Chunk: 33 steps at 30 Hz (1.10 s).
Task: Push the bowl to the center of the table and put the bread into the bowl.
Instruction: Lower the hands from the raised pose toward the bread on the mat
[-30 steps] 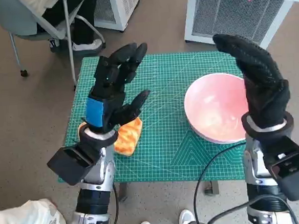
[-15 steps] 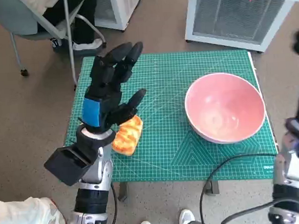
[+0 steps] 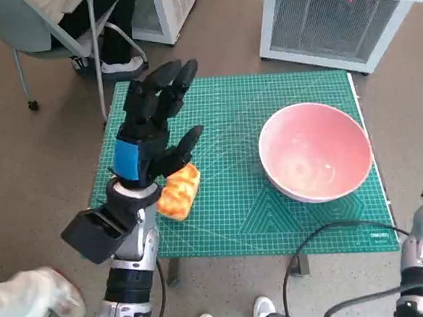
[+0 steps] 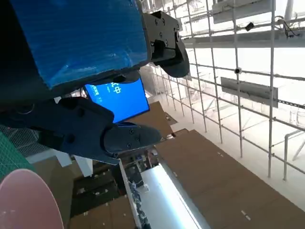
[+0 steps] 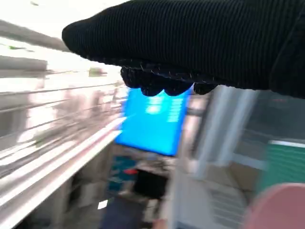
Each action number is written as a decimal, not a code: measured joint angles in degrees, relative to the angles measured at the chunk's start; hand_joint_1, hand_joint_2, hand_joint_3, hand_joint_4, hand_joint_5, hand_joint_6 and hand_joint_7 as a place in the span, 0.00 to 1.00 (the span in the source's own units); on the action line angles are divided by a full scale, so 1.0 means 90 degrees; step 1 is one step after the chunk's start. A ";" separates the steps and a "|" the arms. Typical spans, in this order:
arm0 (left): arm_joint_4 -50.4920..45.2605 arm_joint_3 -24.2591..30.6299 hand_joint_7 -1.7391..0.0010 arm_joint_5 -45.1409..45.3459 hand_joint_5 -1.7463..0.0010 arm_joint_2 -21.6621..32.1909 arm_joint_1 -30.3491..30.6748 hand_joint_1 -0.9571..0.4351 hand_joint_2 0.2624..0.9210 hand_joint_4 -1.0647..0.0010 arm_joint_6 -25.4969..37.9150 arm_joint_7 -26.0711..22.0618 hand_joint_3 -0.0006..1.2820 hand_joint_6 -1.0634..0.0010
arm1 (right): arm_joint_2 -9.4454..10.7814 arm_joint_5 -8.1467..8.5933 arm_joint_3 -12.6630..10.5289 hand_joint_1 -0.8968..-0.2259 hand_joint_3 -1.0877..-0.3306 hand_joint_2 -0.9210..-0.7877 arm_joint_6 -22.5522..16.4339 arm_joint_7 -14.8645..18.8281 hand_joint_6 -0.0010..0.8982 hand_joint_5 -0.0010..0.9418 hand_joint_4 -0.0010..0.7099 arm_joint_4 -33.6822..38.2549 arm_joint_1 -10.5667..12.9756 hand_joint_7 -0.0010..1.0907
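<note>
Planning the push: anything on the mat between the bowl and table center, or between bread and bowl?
Nothing visible. The pink bowl sits toward the table's right side, with bare green mat between it and the center. The bread lies near the left edge, under the raised left hand.

bowl [image 3: 315, 152]: pink, smooth, glossy. table [image 3: 229, 99]: matt green gridded mat. bread [image 3: 178, 192]: rough, golden crust. right hand [image 5: 200, 43]: black ribbed knit cloth.

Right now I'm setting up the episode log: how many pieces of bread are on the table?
2. One piece lies on the green mat near the table's left edge, partly under the left hand, apart from the pink bowl. Another piece is behind the left hand.
</note>
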 measured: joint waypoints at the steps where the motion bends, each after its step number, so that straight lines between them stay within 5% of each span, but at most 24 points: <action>1: -0.0002 0.0000 0.61 0.0001 1.00 0.0002 0.0003 0.45 1.00 0.62 0.0000 0.0000 0.27 0.86 | 0.0003 0.0014 -0.0005 0.58 0.31 0.00 0.0002 0.0025 0.00 0.00 0.31 0.0149 -0.0035 0.44; 14: -0.0135 0.0022 0.62 0.0000 1.00 0.0095 0.0122 0.44 1.00 0.63 0.0066 0.0001 0.27 0.86 | 0.0334 0.0064 0.0057 0.63 0.31 0.00 0.0466 0.0010 0.02 0.00 0.30 0.1439 -0.0488 0.43; 33: -0.0452 0.0127 0.69 0.0037 1.00 0.0261 0.0417 0.46 1.00 0.63 0.0095 0.0110 0.27 0.81 | 0.0960 0.0171 0.0161 0.65 0.30 0.00 0.1672 0.0040 0.07 0.01 0.32 0.2006 -0.1201 0.42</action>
